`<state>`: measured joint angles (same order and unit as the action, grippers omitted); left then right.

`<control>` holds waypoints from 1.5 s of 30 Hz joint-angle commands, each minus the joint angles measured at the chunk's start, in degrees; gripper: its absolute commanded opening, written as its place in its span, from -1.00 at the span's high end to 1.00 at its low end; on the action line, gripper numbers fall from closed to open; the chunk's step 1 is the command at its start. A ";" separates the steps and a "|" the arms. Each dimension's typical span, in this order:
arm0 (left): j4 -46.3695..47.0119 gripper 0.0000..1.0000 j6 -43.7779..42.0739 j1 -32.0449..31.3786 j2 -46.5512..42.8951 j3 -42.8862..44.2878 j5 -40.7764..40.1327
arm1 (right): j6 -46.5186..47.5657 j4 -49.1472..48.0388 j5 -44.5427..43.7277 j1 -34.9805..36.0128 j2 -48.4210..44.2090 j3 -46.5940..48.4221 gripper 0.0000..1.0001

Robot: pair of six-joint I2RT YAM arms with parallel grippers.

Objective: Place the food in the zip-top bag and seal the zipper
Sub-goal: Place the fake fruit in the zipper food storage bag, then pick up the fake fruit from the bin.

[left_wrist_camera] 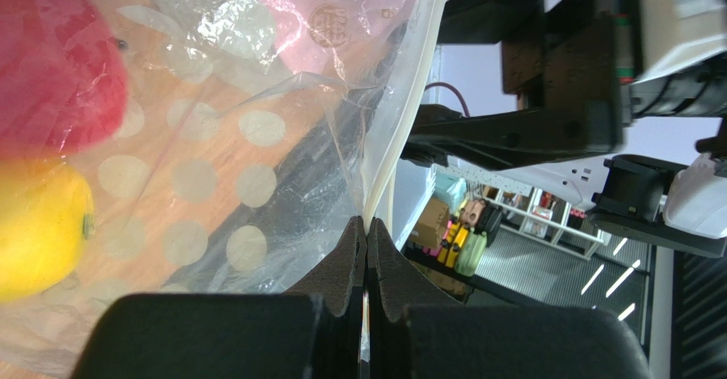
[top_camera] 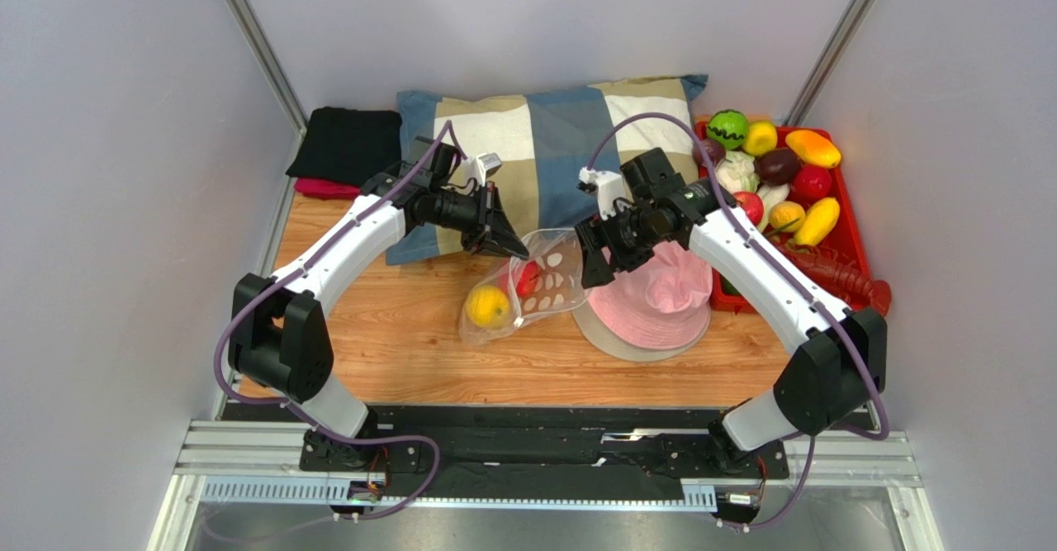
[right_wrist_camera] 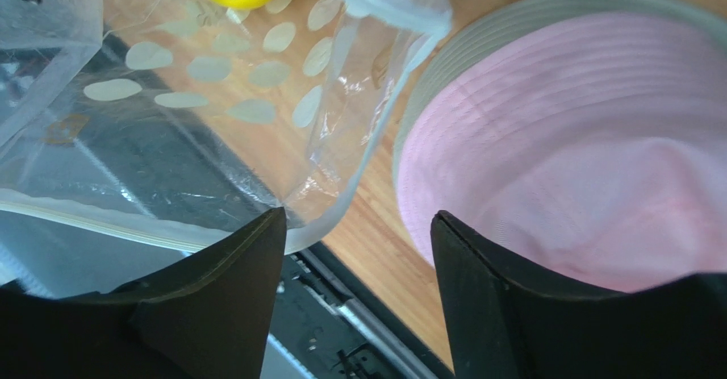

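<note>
Left end effector (left_wrist_camera: 366, 226) clamped on the zipper (left_wrist_camera: 408, 123) of the zip-top bag (top_camera: 552, 281) at table (top_camera: 410, 353) centre, right end effector (right_wrist_camera: 357, 219) agape; yellow fruit (top_camera: 488, 307) and red fruit (top_camera: 527, 279) bagged, remaining food (top_camera: 776, 167) at 2 o'clock, seal apparently incomplete.

The left arm (top_camera: 341, 248) and the right arm (top_camera: 757, 272) reached forward and inward, wrists angled down toward each other. The left gripper (left_wrist_camera: 365, 224) was pressed closed, pinching the zipper (left_wrist_camera: 408, 106). The right gripper (right_wrist_camera: 357, 215) stood wide apart, gripping nothing.
</note>
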<state>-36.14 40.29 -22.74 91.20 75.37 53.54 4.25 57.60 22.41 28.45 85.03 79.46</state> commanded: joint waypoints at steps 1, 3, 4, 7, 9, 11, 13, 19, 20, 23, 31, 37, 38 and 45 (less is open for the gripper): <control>-0.15 1.00 -0.12 -0.02 -2.69 0.74 1.39 | -3.46 -1.62 7.37 0.21 1.01 -1.50 -0.11; -2.52 1.00 -2.13 -0.02 -3.66 1.18 0.43 | -2.93 -0.04 11.83 -0.23 0.66 -0.63 0.65; -3.66 1.00 -2.84 -0.02 -4.18 1.44 -0.18 | -3.02 0.57 13.25 -0.84 -0.04 0.60 0.91; -9.37 1.00 -7.23 -0.02 -6.47 3.11 -5.27 | -2.67 2.41 15.81 -1.73 -3.46 3.23 1.00; -14.82 1.00 -9.43 -0.02 -7.96 5.74 -12.73 | -2.67 3.30 16.61 -1.90 -5.39 4.29 1.00; -19.55 1.00 -13.39 -0.02 -8.75 8.89 -22.01 | -2.41 4.79 16.70 -1.90 -7.33 5.09 1.00; -22.12 1.00 -16.98 -0.11 -8.76 10.75 -28.45 | -0.58 6.72 15.56 -1.90 -7.43 5.27 1.00; -23.36 1.00 -19.99 -0.72 -4.99 13.39 -29.12 | 3.04 7.43 11.25 -2.26 -2.26 3.51 1.00; -23.27 1.00 -19.64 -0.90 -4.37 13.40 -28.58 | 3.30 7.61 10.38 -2.34 -1.46 3.94 1.00; -22.84 1.00 -18.59 -1.95 -2.35 13.57 -27.18 | 4.09 8.05 9.84 -3.31 0.56 5.52 1.00; -19.76 1.00 -16.65 -1.96 -1.20 14.63 -25.33 | 7.00 10.77 11.51 -10.59 0.48 16.42 -0.35; -19.06 1.00 -16.21 -1.96 -1.11 13.75 -24.18 | 10.51 12.79 11.08 -21.49 1.62 23.01 -0.60; -18.88 1.00 -16.21 -1.96 -1.11 13.66 -24.18 | 11.12 12.71 10.46 -24.55 1.97 23.72 -0.58; -18.00 1.00 -15.51 -1.96 -0.67 13.66 -23.22 | 12.54 4.13 0.01 -33.98 7.77 24.08 -0.26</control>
<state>-56.07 23.90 -24.67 90.43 87.72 28.86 15.20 68.69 28.91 -2.39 89.38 103.09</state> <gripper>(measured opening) 0.008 0.657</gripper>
